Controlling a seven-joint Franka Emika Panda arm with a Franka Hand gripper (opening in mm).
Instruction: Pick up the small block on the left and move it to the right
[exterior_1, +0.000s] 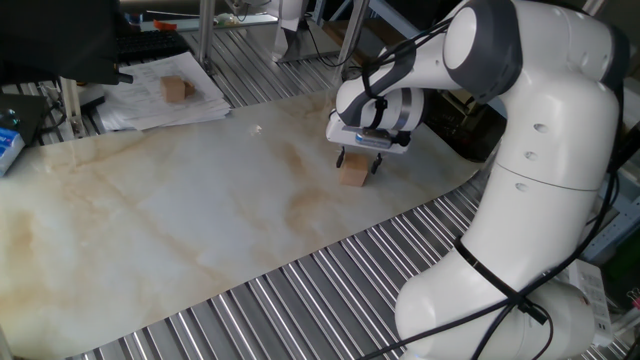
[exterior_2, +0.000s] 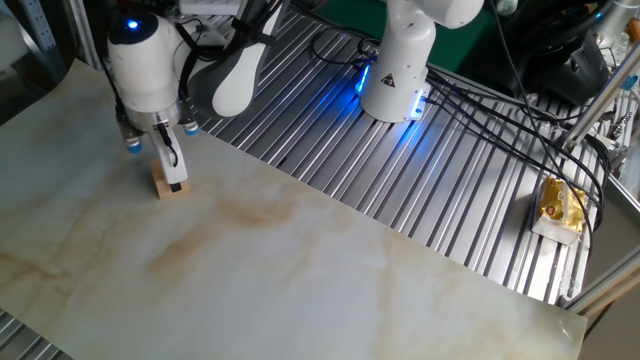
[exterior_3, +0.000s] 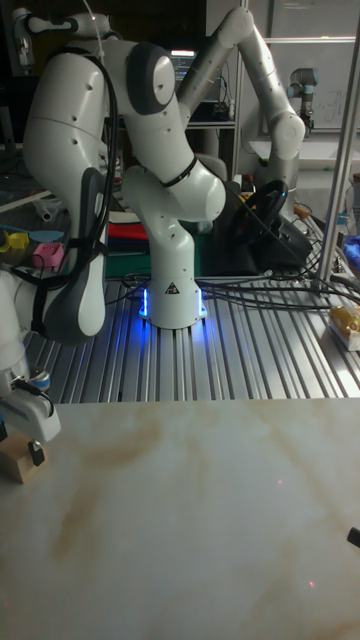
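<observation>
Containers: no bin, tray or box with contents shows. Nearest thing to a holder is a stack of white papers (exterior_1: 165, 100) lying off the far corner of the marble sheet, with a darker brown cube (exterior_1: 176, 89) sitting on top of it.

Landmark: marble sheet (exterior_1: 170, 215), a flat cream slab or mat with tan-brown veining, smooth and slightly glossy, laid over a ribbed metal tabletop (exterior_2: 450, 190) of parallel silver slats.

The small block (exterior_1: 353, 174): plain pale wooden cube, matte, square edges. Rests on the marble sheet near its edge on the robot-base side, well apart from the brown cube. In the other fixed view the small block (exterior_2: 168, 186) sits close to the sheet's corner, just inside the border with the slats. In the tall fixed view only part of the small block (exterior_3: 20, 466) shows at the frame's left edge, flat on the sheet.

Gripper (exterior_1: 360, 161): pointing straight down over the block, one black finger on each side of it. Fingers stand open on either side of the block, not clamped on it, with the block's base on the sheet. In the other fixed view the gripper (exterior_2: 170, 172) hides the block's top.

Arm: white glossy shells with grey joints, bent over from its base (exterior_2: 395, 85) on the slats, wrist vertical, blue light glowing at the base.

Small yellow crumpled item (exterior_2: 560, 205) lies on the slats far from the sheet.
</observation>
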